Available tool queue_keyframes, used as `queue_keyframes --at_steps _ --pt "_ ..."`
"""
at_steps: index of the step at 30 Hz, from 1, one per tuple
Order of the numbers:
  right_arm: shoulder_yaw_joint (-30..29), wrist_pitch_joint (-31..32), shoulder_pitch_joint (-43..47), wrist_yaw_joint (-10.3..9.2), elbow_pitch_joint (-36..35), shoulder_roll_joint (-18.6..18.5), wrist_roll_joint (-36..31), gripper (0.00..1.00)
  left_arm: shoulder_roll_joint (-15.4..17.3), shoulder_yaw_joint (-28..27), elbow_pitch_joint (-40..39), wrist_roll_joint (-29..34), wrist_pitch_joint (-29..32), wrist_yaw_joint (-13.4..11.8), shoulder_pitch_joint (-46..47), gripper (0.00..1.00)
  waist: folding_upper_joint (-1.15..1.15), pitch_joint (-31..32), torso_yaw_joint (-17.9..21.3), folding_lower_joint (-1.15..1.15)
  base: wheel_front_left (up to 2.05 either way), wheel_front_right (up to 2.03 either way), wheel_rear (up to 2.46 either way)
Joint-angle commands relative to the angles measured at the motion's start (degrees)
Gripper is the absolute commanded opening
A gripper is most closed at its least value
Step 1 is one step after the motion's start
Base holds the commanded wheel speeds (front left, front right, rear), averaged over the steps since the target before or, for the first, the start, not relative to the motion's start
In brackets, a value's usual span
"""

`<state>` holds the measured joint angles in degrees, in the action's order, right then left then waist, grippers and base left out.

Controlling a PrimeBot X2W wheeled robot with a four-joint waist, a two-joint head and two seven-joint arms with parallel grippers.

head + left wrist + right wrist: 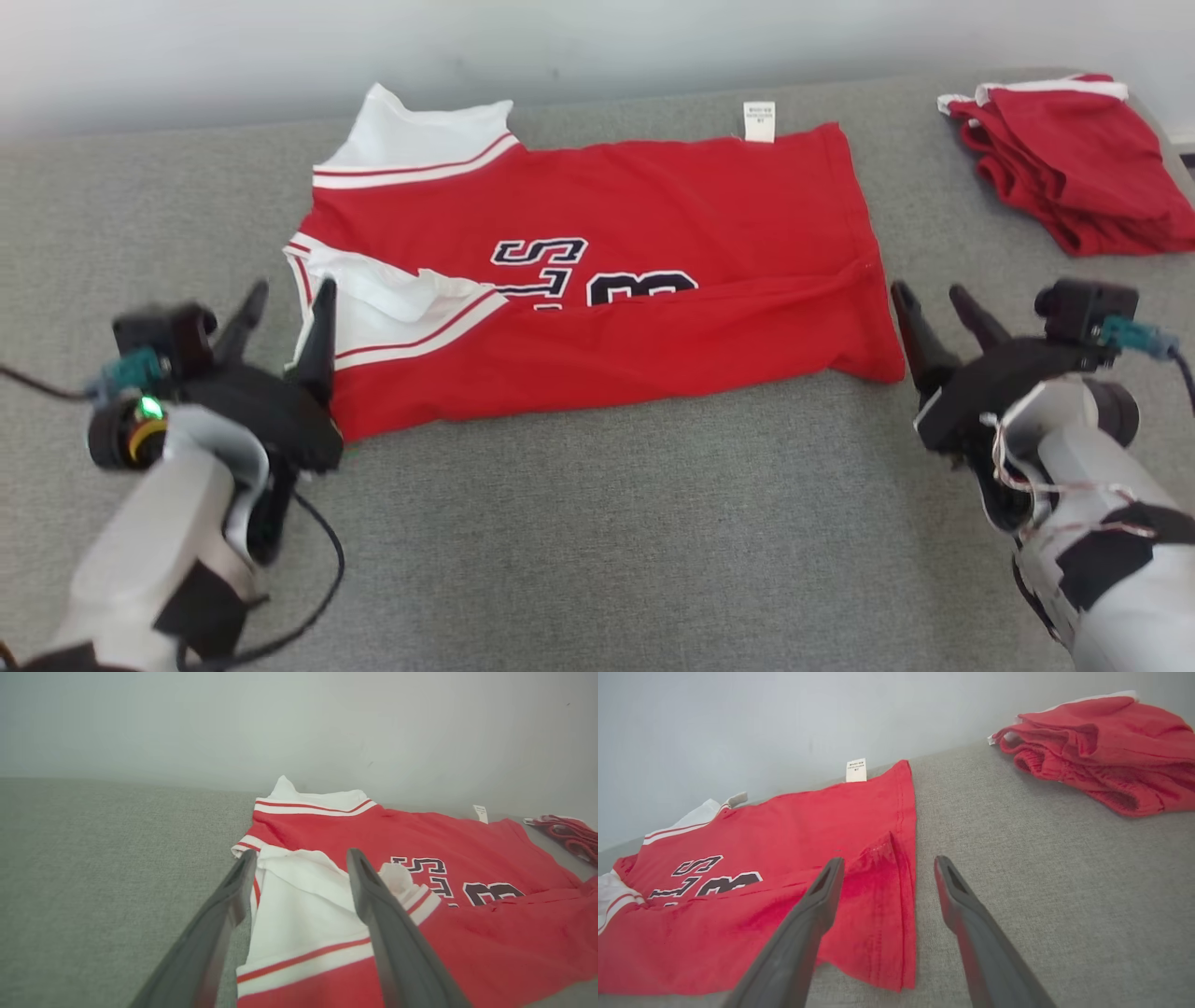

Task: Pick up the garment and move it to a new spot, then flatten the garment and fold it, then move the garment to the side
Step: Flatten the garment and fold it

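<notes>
The garment (653,224) is a red jersey with white striped sleeves and dark lettering, lying across the grey surface with its near long edge folded over the lettering. My left gripper (288,297) stands open at the jersey's left end beside the white sleeve (303,896), holding nothing. At the jersey's right hem corner (887,877), my right gripper (924,297) is open too, just off the fabric. In the wrist views the left gripper (301,856) and right gripper (887,863) each show two spread dark fingers with no cloth between them.
A second red garment (1074,159) lies bunched at the back right, also in the right wrist view (1101,751). The grey padded surface (597,523) runs to a pale wall (597,47) at the back. A white care label (759,121) sticks up at the jersey's far edge.
</notes>
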<state>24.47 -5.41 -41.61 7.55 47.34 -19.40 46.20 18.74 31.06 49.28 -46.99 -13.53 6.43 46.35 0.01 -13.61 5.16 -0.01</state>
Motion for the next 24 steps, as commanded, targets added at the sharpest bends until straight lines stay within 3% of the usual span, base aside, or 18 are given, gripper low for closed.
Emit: queue_keyframes --at_steps 1,6,15,24 --pt "0.8 -0.5 1.3 -0.11 -0.3 -0.6 -0.4 1.00 0.0 -0.3 -0.8 -1.1 -0.4 -0.4 -2.0 1.00 -0.01 0.6 -0.6 0.01 0.00 0.00 0.00" --pt "3.7 -1.3 3.7 -0.11 0.8 -2.3 -2.1 1.00 -1.0 0.4 -3.7 -1.4 -0.2 -2.2 -8.2 1.00 -0.01 0.3 -1.0 0.01 0.00 0.00 0.00" --pt "5.8 -1.4 1.7 -0.11 6.3 1.1 -1.4 1.00 -2.0 1.2 -3.1 -1.9 0.8 -4.6 -12.5 1.00 -0.01 -1.0 -1.5 0.01 0.00 0.00 0.00" --pt "7.4 -1.8 0.2 -0.11 10.8 2.9 -0.5 1.00 -1.8 1.4 -0.9 0.1 -0.1 -7.5 -11.1 1.00 -0.01 -1.5 -2.3 0.01 0.00 0.00 0.00"
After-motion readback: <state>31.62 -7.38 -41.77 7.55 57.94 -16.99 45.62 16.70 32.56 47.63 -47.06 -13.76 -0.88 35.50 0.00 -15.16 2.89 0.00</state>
